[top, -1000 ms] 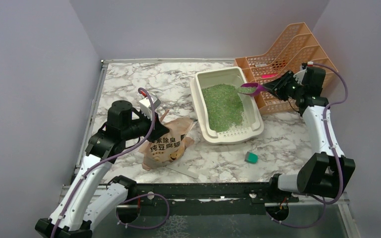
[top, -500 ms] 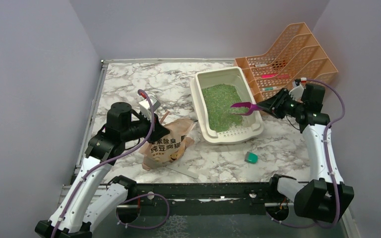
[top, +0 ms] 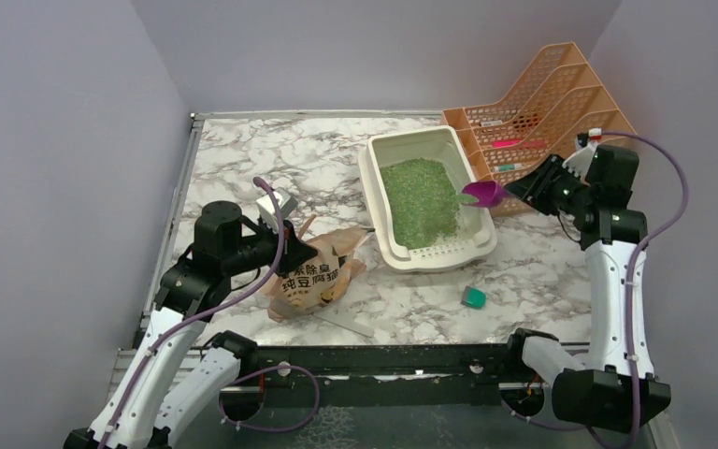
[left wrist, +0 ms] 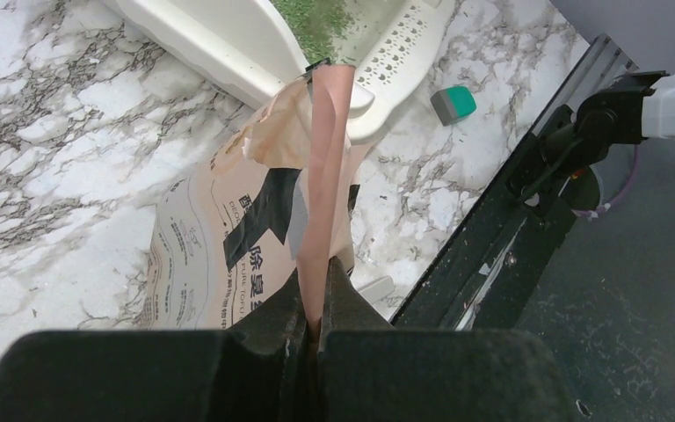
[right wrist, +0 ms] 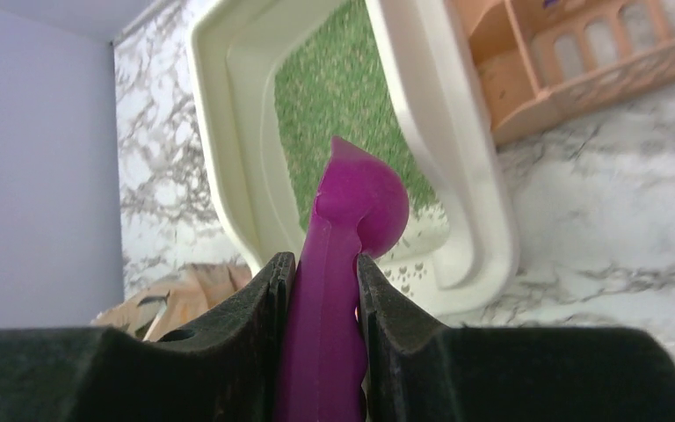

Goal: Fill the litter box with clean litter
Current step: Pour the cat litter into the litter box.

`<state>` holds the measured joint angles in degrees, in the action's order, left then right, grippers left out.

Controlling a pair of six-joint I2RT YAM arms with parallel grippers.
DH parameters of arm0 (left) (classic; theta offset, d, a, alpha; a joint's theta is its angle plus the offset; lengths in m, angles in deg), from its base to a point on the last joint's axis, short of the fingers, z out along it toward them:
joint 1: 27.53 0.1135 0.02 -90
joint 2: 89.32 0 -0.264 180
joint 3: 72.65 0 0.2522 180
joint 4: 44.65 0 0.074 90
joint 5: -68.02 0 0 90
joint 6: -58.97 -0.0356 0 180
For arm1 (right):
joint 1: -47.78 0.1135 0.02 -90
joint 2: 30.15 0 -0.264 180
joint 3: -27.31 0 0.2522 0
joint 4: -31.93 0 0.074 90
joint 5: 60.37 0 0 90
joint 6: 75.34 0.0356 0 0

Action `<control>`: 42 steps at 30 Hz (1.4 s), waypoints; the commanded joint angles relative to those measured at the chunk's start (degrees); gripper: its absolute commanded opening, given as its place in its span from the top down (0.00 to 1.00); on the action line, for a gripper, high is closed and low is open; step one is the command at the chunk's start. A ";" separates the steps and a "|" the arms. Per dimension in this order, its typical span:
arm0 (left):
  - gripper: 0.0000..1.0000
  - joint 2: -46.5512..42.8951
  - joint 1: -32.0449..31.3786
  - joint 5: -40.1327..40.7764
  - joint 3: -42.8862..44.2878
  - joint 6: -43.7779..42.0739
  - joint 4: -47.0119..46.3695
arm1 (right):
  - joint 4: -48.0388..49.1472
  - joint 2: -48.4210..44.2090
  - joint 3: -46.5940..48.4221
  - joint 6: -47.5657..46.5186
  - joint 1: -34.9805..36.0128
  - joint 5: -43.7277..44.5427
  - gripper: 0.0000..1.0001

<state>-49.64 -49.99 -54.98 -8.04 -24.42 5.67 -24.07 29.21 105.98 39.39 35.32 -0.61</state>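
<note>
The tan paper bag bears large dark Chinese characters, and in the top view its lower line reads 纯豆腐猫, while the line above is partly hidden. In the left wrist view 除臭 shows on it; the fine print beside is too small to read.

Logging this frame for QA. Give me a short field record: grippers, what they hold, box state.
left gripper: shut on paper bag, top edge
right gripper: shut on magenta scoop, by the handle
scoop position: bowl at litter box rim, right-arm side
fill: clean litter covers most of floor; near end bare
other items: teal block; orange rack
</note>
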 commanded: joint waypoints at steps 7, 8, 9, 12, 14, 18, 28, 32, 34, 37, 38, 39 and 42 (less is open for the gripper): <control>1.00 -2.63 -0.13 -3.92 1.28 0.85 -5.65 | 0.61 1.33 8.32 -3.49 -0.26 0.30 0.99; 1.00 -2.52 -0.13 -3.85 1.35 0.59 -5.69 | 1.25 1.34 8.12 -3.28 -0.20 -0.50 0.99; 1.00 -2.42 -0.13 -3.84 1.40 0.53 -5.71 | 1.73 1.45 7.87 -3.28 -0.25 -1.18 0.99; 1.00 -2.30 -0.13 -3.68 1.44 0.15 -5.68 | 2.03 2.65 7.61 -3.52 0.00 -2.57 0.99; 1.00 -2.24 -0.13 -3.70 1.46 -0.01 -5.67 | 1.99 3.85 7.61 -3.76 0.65 -3.76 0.99; 1.00 -2.05 -0.15 -3.69 1.52 0.04 -5.79 | 1.11 7.52 8.64 -4.67 5.86 -1.13 0.99; 1.00 -1.54 -0.13 -3.57 1.84 -0.37 -5.86 | -0.20 21.78 14.56 -10.72 28.67 27.26 0.99; 1.00 -1.04 -0.13 -3.33 1.80 -0.57 -5.88 | 2.22 26.01 14.30 -12.37 31.06 33.26 0.99; 1.00 -0.82 -0.13 -3.22 1.91 -0.63 -5.87 | 4.09 26.85 13.29 -12.94 31.19 35.31 0.99; 1.00 -0.40 -0.13 -3.13 1.88 -1.05 -5.88 | 5.05 27.93 12.81 -14.26 31.21 37.30 0.99; 1.00 -0.23 -0.13 -3.05 1.84 -1.33 -5.84 | 4.72 28.36 13.09 -14.75 31.23 37.92 0.99; 1.00 0.00 -0.13 -3.04 1.81 -1.61 -5.88 | 4.57 28.65 13.26 -15.32 31.26 38.58 0.99; 1.00 1.27 -0.13 -3.04 2.08 -2.66 -5.97 | 3.72 29.07 13.54 -16.34 31.28 41.31 0.99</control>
<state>-49.07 -49.99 -55.00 -8.15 -25.53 5.30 -21.84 57.53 118.68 25.80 66.37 33.79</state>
